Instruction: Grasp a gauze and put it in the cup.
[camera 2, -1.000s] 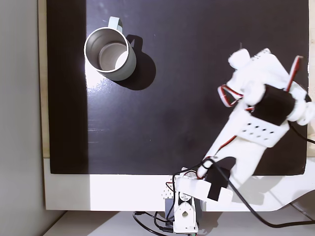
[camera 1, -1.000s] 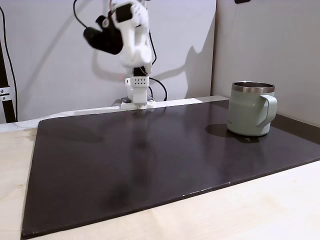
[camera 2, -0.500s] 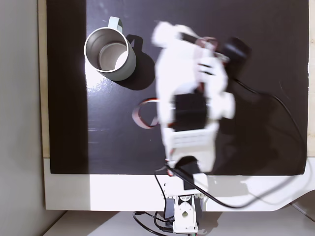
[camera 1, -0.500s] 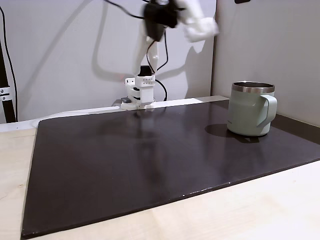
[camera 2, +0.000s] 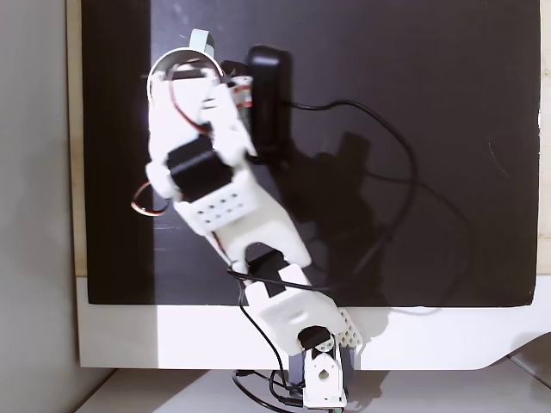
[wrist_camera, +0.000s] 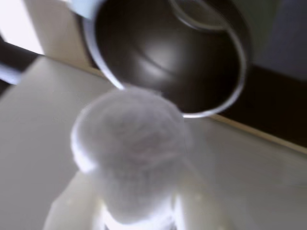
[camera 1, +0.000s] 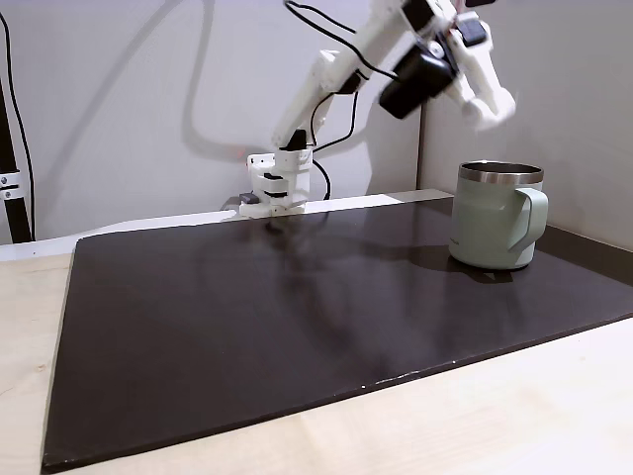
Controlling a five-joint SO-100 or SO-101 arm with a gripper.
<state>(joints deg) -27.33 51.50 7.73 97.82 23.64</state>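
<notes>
Gripping the gauze (wrist_camera: 129, 153) between its closed fingers, the tool (camera 1: 492, 107) hangs above the cup (camera 1: 492, 230).

Top-down shot. White arm (camera 2: 232, 206) reaches from its base (camera 2: 318, 379) at the bottom edge, diagonally up and left across the dark mat (camera 2: 413, 129). Its upper end sits over the cup (camera 2: 168, 62) at top left and covers most of it; only a slice of steel rim and the green handle (camera 2: 201, 40) poking toward the top edge are seen. Black camera module (camera 2: 269, 103) hangs on the right side of the arm's end, a black cable (camera 2: 379, 112) looping from it across the mat. Red and white wires run along the arm. Gripper tip is hidden under the arm body, jaws not readable. White board (camera 2: 155, 335) under the base, pale wood strip (camera 2: 75, 138) left of the mat.
</notes>
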